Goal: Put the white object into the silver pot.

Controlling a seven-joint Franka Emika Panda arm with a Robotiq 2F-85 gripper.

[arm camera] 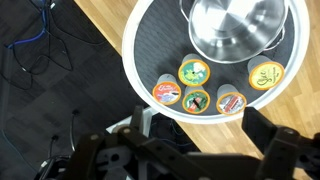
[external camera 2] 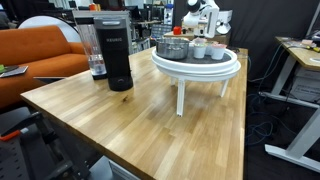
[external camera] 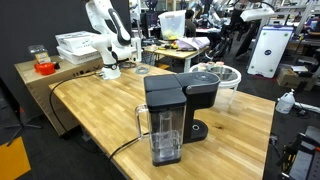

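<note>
Jaws apart and empty, dark fingers (arm camera: 283, 152) blurred along the bottom edge of the wrist view, nothing between them. Beyond them, five coffee pods (arm camera: 195, 99) on a round white tray (arm camera: 133, 45): white cups, bright foil lids up, four bunched close, one a little aside. Probably the white object among these; which one, impossible to tell. Light, thin-walled, easy to crush or tip over; foil lid soft and slick, so best taken across the cup's sides just under the rim, with a gentle squeeze. Pods below the jaws and offset toward the tray's middle, none yet between the fingers. Farther out on the same tray, silver pot (arm camera: 235, 30), upright, open-mouthed, no contents visible, near the pods. In an exterior view, tray raised on legs on the wooden bench (external camera 2: 150, 120), black coffee maker (external camera 2: 118, 55) well apart.
</note>
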